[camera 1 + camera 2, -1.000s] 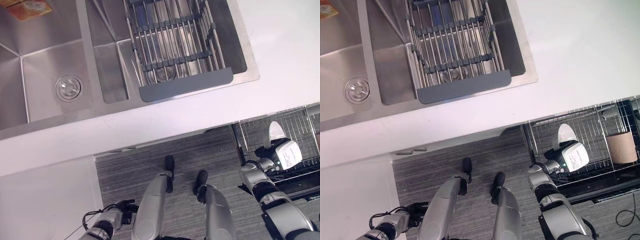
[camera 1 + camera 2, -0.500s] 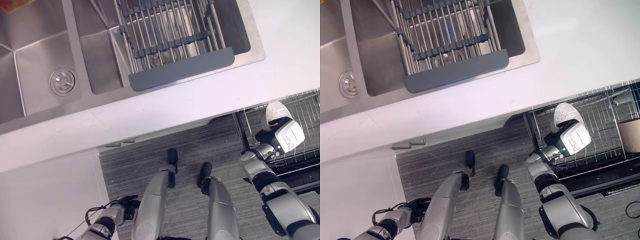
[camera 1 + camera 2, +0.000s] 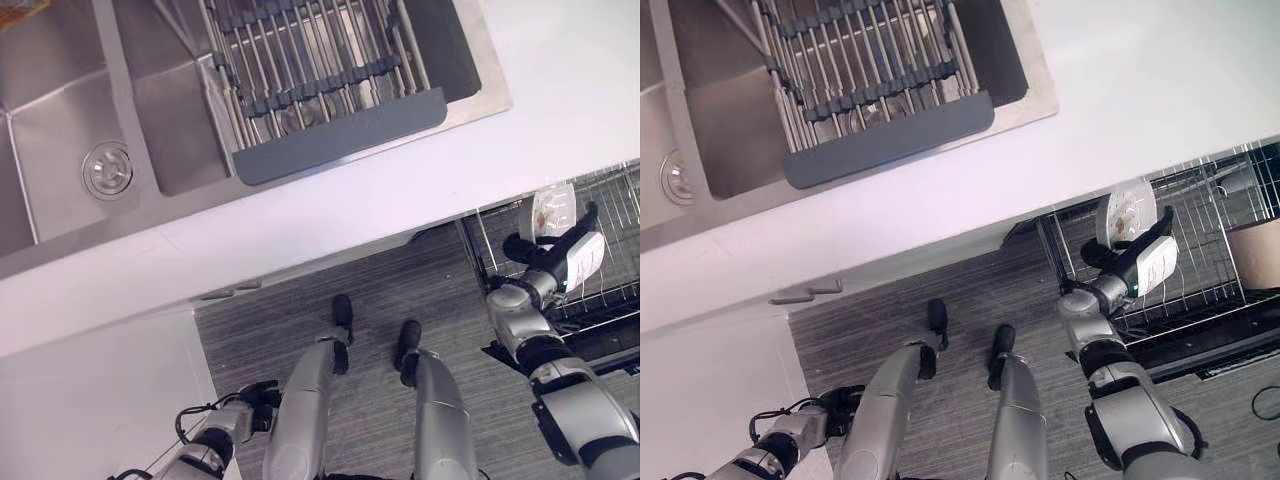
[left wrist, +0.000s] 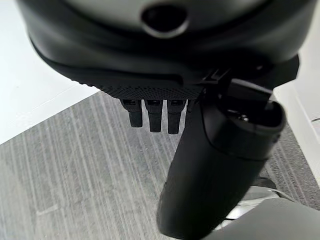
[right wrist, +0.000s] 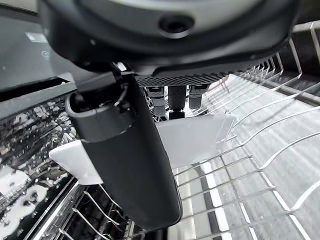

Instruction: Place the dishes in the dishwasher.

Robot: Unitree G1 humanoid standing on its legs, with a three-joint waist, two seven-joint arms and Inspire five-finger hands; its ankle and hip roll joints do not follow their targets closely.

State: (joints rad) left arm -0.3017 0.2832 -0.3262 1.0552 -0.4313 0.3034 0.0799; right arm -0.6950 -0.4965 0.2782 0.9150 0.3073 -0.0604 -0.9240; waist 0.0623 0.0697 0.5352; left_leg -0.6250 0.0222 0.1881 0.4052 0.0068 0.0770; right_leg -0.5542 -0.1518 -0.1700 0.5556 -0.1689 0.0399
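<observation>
A white plate [image 3: 1127, 215] with brownish marks on its face stands on edge over the wire dishwasher rack [image 3: 1200, 230], below the counter at the right. My right hand [image 3: 1130, 262] is opening around it. In the right wrist view the plate [image 5: 195, 137] sits between the spread thumb [image 5: 130, 165] and fingers, with the rack's tines [image 5: 260, 165] just beyond. My left hand [image 3: 250, 402] hangs low at the left beside the cabinet, over the striped floor. It holds nothing, and its fingers [image 4: 152, 115] are relaxed.
A white counter [image 3: 350, 220] runs across the view, holding a steel double sink [image 3: 60, 120] and a grey roll-up drying rack [image 3: 320, 80]. A brown cup [image 3: 1255, 255] sits in the dishwasher rack to the right of the plate. A white cabinet door [image 3: 90, 400] stands at the lower left.
The whole view has shifted. My right hand has rolled, so the plate's marked face now shows. The left hand stays idle.
</observation>
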